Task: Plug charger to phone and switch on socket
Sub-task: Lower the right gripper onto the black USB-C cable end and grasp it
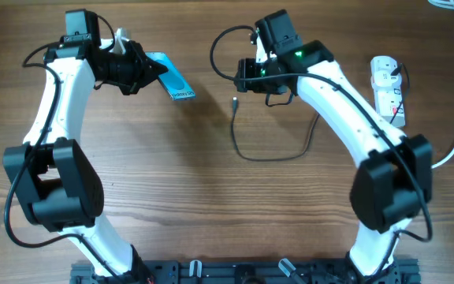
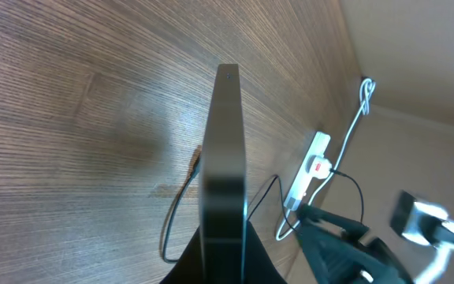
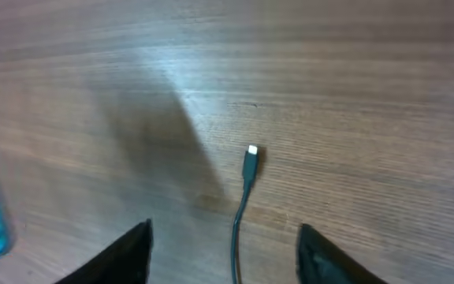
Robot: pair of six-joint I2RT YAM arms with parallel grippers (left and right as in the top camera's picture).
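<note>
On my wood-grain table, left gripper clamps the lifted phone, right gripper gapes over the charger tip, socket near the right edge.

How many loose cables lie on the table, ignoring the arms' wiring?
2. A thin black charger cable loops across the centre of the table; a thick white cable runs down the right edge beside the white power strip. More may be hidden.
</note>
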